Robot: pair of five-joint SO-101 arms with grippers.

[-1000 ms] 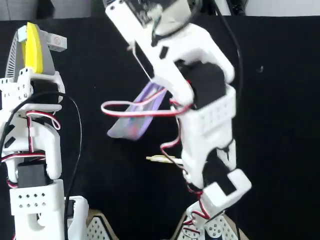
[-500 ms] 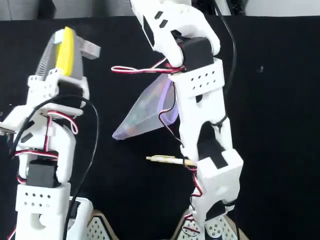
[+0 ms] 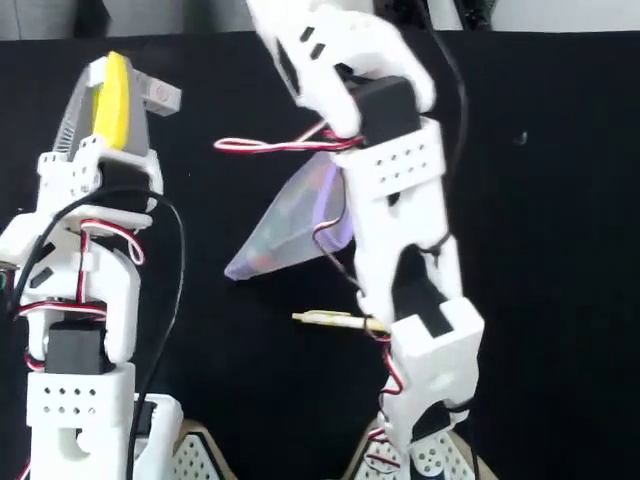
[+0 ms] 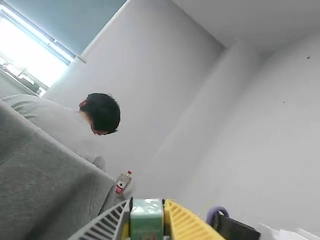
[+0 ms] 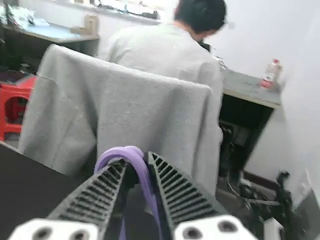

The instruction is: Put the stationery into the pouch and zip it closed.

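Loading: right end effector [image 5: 136,159] clamps the translucent purple plastic pouch [image 3: 290,225] aloft; left end effector [image 4: 148,207] grips, seemingly, a pale-green block eraser [image 4: 146,225], to drop inside next.

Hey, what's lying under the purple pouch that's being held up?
A thin yellowish stick, maybe a pencil, lies on the black table beneath the raised pouch; its right end is hidden behind the right arm.

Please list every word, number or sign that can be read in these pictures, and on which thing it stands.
No text can be read.
Marks on the small block held in the left gripper: too blurred to read.
Label on the bottle in the room behind: too small to read.
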